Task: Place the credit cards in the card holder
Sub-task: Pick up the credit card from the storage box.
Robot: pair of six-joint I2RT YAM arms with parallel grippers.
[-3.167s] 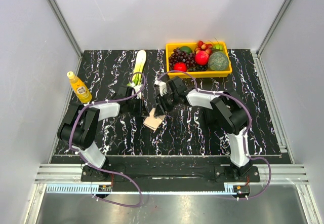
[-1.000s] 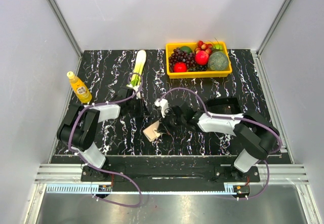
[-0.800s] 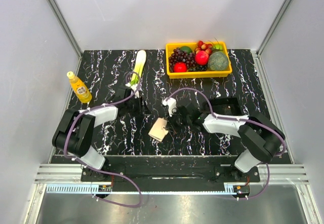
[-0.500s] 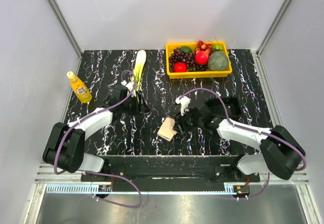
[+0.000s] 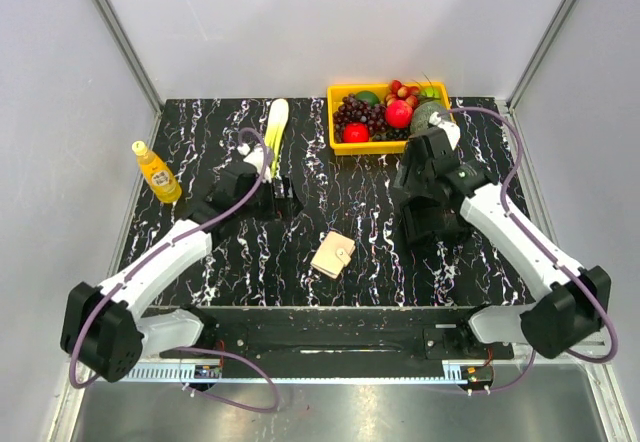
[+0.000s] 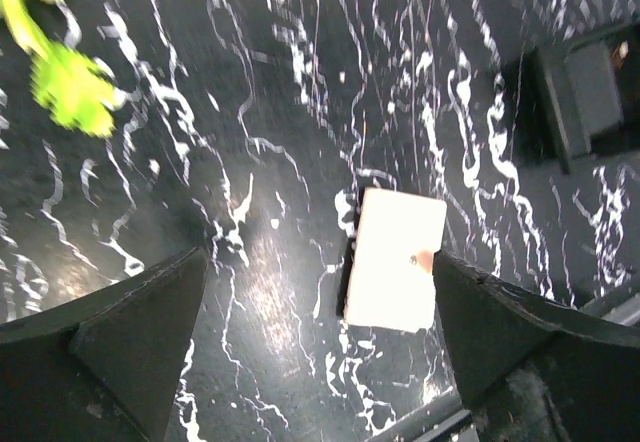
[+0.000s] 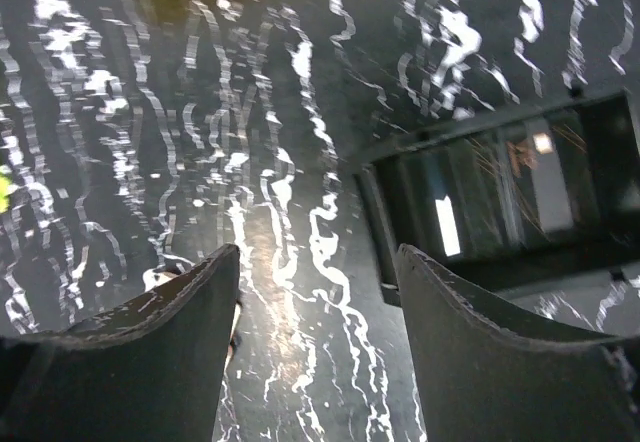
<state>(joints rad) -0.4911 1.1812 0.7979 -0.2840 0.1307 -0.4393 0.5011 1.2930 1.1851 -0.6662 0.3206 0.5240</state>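
The right gripper point(image 7: 316, 254) is hanging high above the table point(image 5: 480, 272), its jaws standing apart with nothing between them. A second ago it was working low at the card holder point(image 5: 333, 254). Now it is drawing up and back toward the yellow fruit basket point(image 5: 392, 89), with the dark tray point(image 7: 500, 202) showing below it.

The left gripper point(image 6: 320, 257) is also riding spread and empty. It is reaching out from the folded pose it held moments ago and is looking down on the holder from the side where the leek point(image 5: 273, 127) is lying.

The card holder is lying flat and folded shut near the front middle of the table, between the two arms and well apart from both pincers, a little nearer the right side than before.

The right arm has let go and is retreating, so the loading is probably finished. Whether the cards are actually sitting inside cannot be seen with the flap closed.
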